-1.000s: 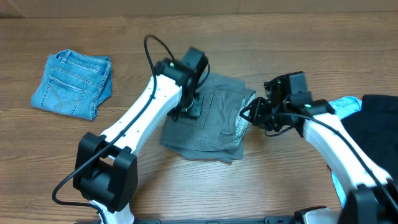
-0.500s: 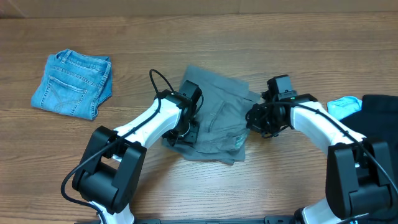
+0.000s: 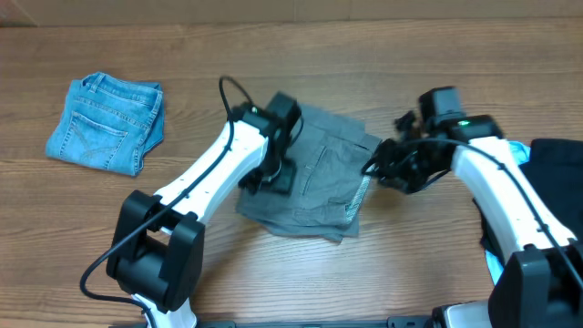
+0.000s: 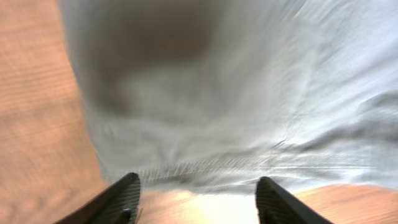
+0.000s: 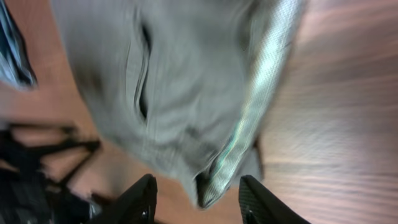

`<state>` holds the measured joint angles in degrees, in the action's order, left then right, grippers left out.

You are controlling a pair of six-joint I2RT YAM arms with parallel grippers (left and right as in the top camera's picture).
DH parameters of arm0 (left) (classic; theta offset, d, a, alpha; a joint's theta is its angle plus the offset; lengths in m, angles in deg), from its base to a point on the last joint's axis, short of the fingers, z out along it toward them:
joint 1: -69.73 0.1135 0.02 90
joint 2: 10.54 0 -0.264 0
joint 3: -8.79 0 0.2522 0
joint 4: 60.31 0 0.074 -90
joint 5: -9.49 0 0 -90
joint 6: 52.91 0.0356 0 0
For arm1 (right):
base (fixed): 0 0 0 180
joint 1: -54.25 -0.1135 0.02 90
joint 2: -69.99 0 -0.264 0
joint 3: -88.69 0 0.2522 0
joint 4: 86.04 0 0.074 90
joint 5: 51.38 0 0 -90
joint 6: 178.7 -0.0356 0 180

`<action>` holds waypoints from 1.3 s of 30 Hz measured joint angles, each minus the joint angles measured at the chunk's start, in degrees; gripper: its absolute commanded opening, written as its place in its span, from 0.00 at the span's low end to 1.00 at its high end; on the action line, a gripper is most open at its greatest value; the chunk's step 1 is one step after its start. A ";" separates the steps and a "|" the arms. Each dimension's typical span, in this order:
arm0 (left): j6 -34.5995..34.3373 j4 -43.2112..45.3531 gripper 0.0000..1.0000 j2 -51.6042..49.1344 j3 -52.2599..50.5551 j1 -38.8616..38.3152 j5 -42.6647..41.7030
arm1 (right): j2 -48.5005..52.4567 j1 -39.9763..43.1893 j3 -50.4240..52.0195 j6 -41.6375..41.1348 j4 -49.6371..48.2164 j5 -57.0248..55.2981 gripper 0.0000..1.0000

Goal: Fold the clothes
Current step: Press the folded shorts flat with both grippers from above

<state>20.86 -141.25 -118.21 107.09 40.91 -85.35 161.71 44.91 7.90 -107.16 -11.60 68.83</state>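
A pair of grey shorts (image 3: 319,178) lies folded into a rough square near the middle of a wooden worktop (image 3: 410,264), with a pale strip of lining (image 3: 358,196) showing along its right edge. The left arm (image 3: 196,182) reaches in from the lower left, and the left claw (image 3: 271,173) is over the left part of the shorts. In the left wrist view its two dark fingers (image 4: 121,199) stand wide apart with nothing held between them. Blurred grey cloth fills most of that view, with a stitched hem just above the fingertips. The right arm (image 3: 506,196) comes in from the lower right, and the right claw (image 3: 387,169) is just beside the right edge of the shorts. In the right wrist view its fingers (image 5: 138,199) are also spread apart, not clamped. The edge of the shorts with the pale lining runs down toward the gap between them, and a slit pocket (image 5: 142,81) is visible further up the cloth. Whether the cloth touches either finger cannot be told from the blur. Well apart from the grey shorts, at the far left of the worktop, lies a folded pair of blue denim shorts (image 3: 107,123). At the right edge sits a black garment (image 3: 556,173), with something light blue (image 3: 521,152) poking out beside it.
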 measured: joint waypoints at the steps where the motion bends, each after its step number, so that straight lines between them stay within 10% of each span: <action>1: 0.37 0.55 0.65 0.09 2.47 0.07 0.13 | 0.00 -1.79 0.68 -0.46 -0.37 0.31 0.27; 3: 0.85 1.62 0.55 0.42 4.66 0.07 0.55 | 0.00 -6.62 4.42 -2.71 -7.45 0.92 0.04; 14: 1.84 1.11 0.43 0.44 5.14 3.78 1.20 | 2.43 -11.89 23.23 -25.97 -14.88 -5.18 0.04; 23: 1.68 1.36 0.41 0.44 4.63 3.85 0.17 | -5.88 -7.82 10.78 -15.10 -6.93 -4.24 0.07; 27: 0.74 5.86 0.34 0.52 -0.63 3.85 -1.36 | -9.14 -4.92 6.80 -14.49 -17.79 -8.39 0.04; 39: -0.31 18.99 0.30 0.52 -16.48 3.85 -5.27 | 12.13 -3.34 6.86 -17.92 -36.61 -15.28 0.04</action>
<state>20.56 -122.26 -117.69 90.61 44.76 -90.62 173.84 41.56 14.76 -125.09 -48.21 53.55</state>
